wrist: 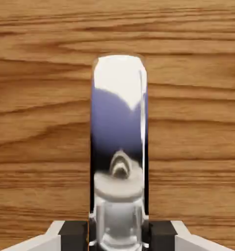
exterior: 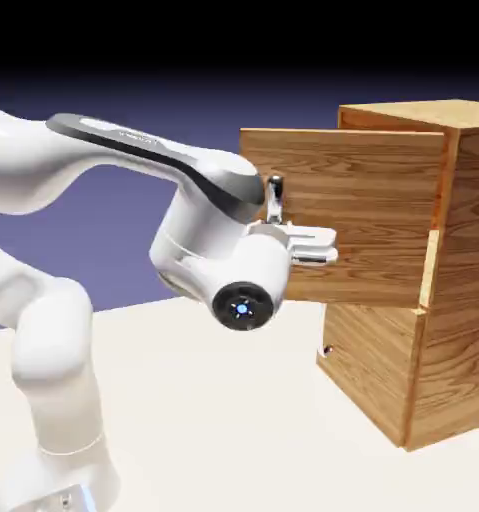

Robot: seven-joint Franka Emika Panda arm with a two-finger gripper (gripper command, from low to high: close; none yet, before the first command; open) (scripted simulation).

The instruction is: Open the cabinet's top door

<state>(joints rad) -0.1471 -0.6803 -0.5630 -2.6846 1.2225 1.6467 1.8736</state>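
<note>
Top door (exterior: 373, 215): stood wide out from the cabinet (exterior: 473, 230)!
Claw (wrist: 119, 236): was clamped on the silver handle (wrist: 119, 122).
Remaining: little, seemingly; perhaps just letting go.

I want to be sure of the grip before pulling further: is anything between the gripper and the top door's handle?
Nothing visible: the gripper is closed on the silver bar handle, one fingertip at each side, with only the top door's wood behind.
</note>
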